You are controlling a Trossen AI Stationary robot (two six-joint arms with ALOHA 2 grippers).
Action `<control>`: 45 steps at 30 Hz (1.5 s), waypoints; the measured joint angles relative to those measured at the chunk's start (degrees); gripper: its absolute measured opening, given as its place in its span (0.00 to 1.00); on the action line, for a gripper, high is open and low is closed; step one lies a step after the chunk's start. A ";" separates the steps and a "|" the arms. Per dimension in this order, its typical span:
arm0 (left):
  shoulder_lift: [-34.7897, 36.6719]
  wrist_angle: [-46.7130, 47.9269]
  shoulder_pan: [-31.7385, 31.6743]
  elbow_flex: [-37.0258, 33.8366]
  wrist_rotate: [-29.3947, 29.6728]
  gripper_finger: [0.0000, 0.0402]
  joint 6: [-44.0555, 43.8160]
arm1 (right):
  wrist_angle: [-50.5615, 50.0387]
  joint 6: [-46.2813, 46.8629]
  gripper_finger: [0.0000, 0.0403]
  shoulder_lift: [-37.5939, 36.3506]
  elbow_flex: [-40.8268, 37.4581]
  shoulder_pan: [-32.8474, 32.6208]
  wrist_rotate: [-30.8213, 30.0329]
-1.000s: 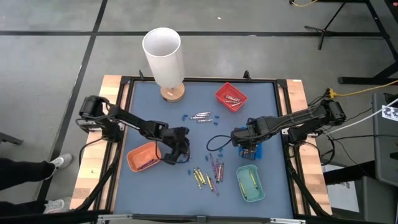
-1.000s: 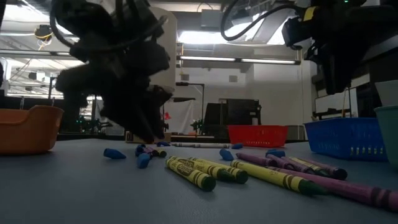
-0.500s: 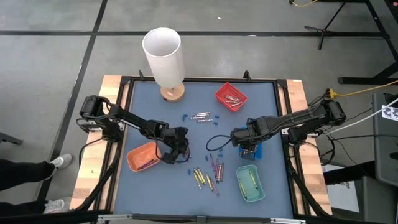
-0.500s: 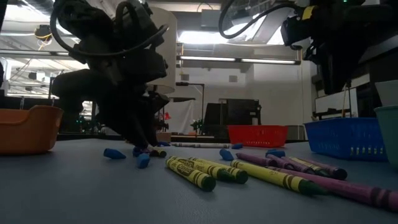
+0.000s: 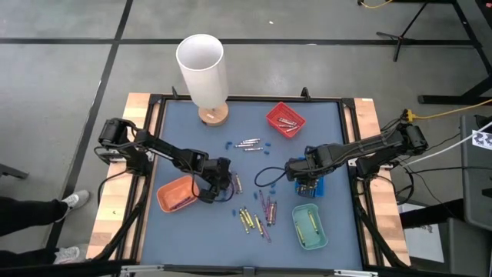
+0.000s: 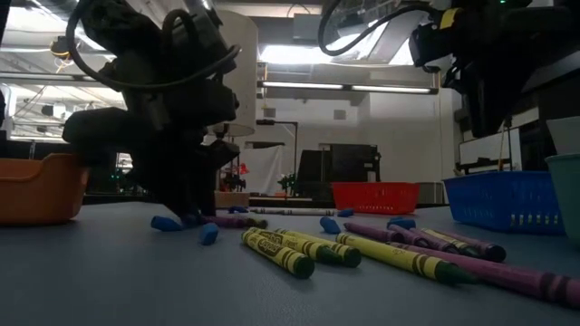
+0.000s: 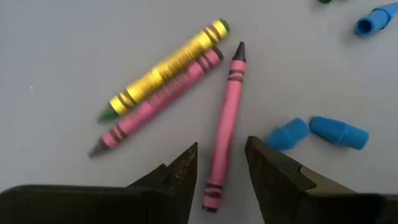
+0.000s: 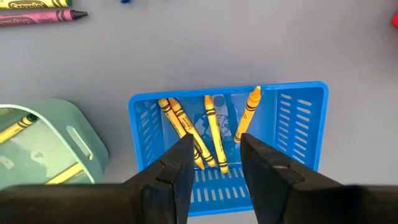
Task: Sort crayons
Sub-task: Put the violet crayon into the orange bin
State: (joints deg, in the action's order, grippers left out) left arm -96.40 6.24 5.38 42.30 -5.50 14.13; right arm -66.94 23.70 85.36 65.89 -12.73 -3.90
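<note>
Two claws are down over my table (image 5: 184,123). On the left sits the orange tray (image 5: 177,193), and just beside it my left claw (image 7: 221,177) hangs low with its fingers parted a little, astride the tail of a pink crayon (image 7: 225,124) lying flat and untouched; a yellow crayon (image 7: 165,68) and another pink one lie together close by, with blue bits (image 7: 339,132) near. Loose crayons (image 5: 257,215) lie mid-table. My right claw (image 8: 214,165), fingers narrowly apart and empty, hovers over the blue basket (image 8: 305,102) holding yellow-orange crayons (image 8: 211,130), beside the green tray (image 8: 74,130).
</note>
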 joint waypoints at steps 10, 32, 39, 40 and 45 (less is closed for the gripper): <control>0.02 0.36 0.03 -0.02 -0.23 0.25 0.00 | 0.00 0.00 0.32 0.00 0.00 0.00 0.00; 2.35 1.98 0.03 5.71 0.40 0.01 -7.14 | 16.96 0.00 0.32 0.00 0.00 0.00 -0.15; 6.56 19.22 0.95 14.94 0.08 0.01 -14.66 | 23.56 -0.02 0.32 0.00 0.02 0.00 -0.17; 6.98 23.51 1.42 16.58 0.01 0.01 -16.12 | 23.81 -0.03 0.32 0.00 0.02 0.00 -0.17; 9.48 41.86 4.98 23.14 0.02 0.01 -23.18 | 23.91 -0.03 0.32 0.01 0.07 0.00 -0.44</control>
State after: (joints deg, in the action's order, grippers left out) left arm -86.92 48.10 10.37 65.44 -5.48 -9.05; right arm -43.03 23.68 85.37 65.95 -12.73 -4.35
